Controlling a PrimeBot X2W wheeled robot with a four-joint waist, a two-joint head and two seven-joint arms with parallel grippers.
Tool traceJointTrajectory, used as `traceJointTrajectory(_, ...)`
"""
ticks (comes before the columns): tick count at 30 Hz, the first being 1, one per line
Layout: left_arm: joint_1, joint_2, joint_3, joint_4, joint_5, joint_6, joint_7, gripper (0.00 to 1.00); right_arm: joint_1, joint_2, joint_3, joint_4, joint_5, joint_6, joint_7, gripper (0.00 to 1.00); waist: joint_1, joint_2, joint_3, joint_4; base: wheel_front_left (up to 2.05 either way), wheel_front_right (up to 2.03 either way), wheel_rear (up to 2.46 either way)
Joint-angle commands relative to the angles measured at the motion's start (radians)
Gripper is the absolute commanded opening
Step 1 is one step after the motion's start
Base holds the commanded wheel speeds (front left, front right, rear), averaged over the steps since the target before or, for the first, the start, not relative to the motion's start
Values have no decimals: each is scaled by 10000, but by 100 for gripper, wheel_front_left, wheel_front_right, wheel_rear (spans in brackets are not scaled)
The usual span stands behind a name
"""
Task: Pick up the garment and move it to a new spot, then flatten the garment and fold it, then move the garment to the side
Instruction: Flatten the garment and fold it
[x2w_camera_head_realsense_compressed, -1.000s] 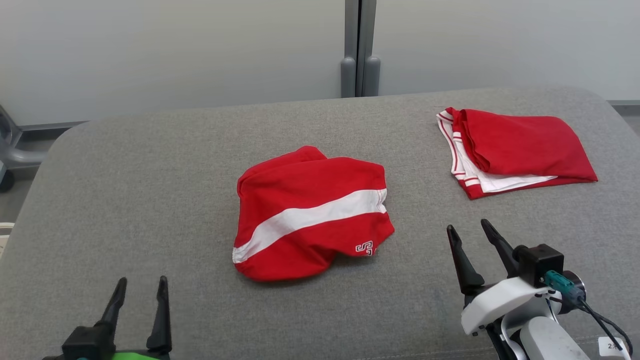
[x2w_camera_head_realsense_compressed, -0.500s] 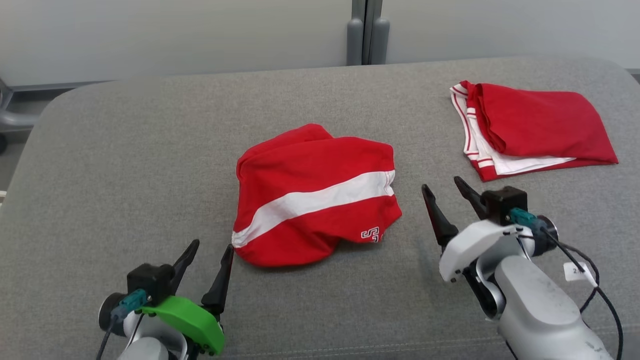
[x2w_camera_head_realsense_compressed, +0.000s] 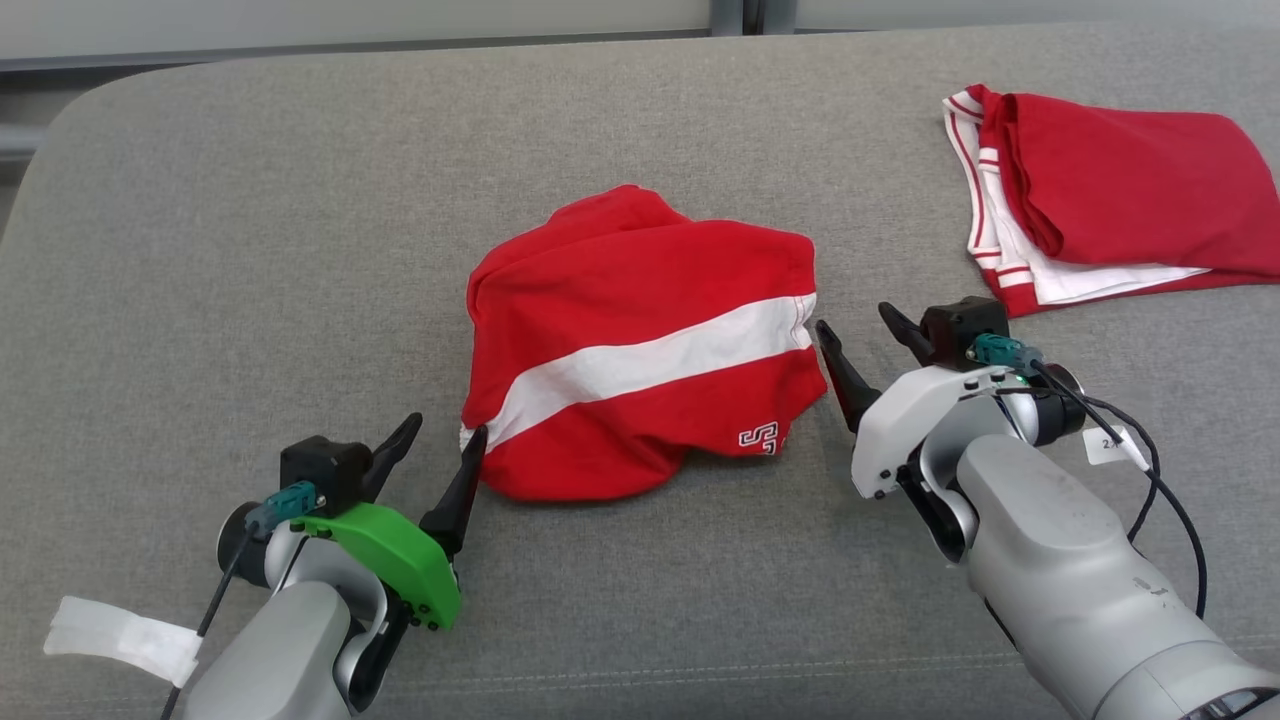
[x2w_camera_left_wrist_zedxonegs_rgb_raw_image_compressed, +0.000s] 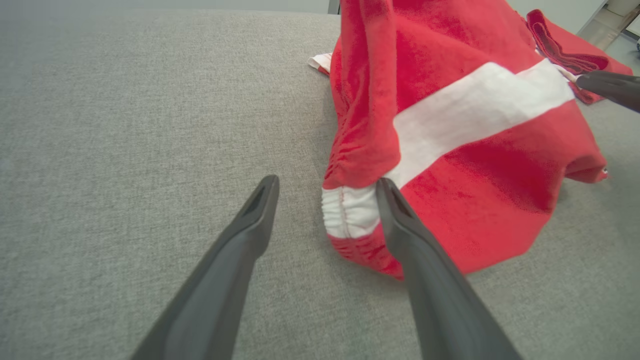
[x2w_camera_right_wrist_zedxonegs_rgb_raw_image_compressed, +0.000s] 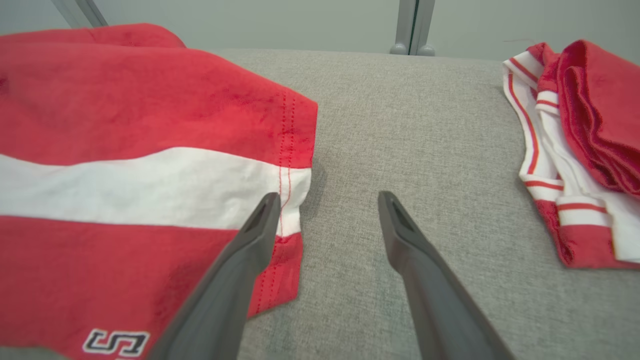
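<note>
A rumpled red knit garment (x2w_camera_head_realsense_compressed: 640, 330), possibly shorts, crossed by a broad white band, lies mid-way on the grey woven cushion (x2w_camera_head_realsense_compressed: 250, 250). The left gripper (x2w_camera_head_realsense_compressed: 445, 432) and right gripper (x2w_camera_head_realsense_compressed: 853, 320) flank its stitched hems, with their tapered dark fingers spread apart and empty.
</note>
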Motion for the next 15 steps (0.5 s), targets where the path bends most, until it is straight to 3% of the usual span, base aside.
traceJointTrajectory(1, -313, -26, -186, 190, -225, 11, -51, 100, -288, 36, 212, 282, 245, -4, -40, 100, 0, 0, 258, 163, 0, 0, 0)
traceJointTrajectory(15, -1119, -224, -1355, 771, -1282, 11, -80, 100, -1200, 241, 1270, 1639, 1389, -4, -40, 100, 0, 0, 707, 573, 0, 0, 0)
